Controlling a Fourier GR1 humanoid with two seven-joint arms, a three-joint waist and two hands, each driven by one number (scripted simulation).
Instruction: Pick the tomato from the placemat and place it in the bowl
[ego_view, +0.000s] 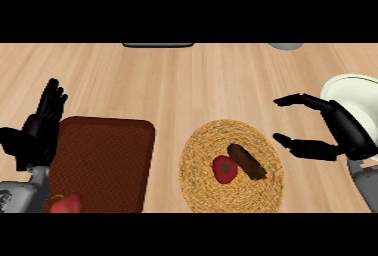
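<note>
- Hovering over bare wooden counter (184, 85) at the view's right: right hand (336, 132), fingers and thumb spread apart in a wide curve, nothing held, just right of the round woven placemat (199, 150).
- Overlapping the pale bowl (358, 92) behind it at the right edge.
- Lying on the woven placemat: tomato (224, 169), touching a dark brown oblong item (247, 161) beside it.
- Resting at the left edge: left hand (40, 127), fingers straight and pointing up, empty, beside a dark red rectangular mat (103, 160).
- Showing at the lower left, partly cut off: a red object (66, 204).
</note>
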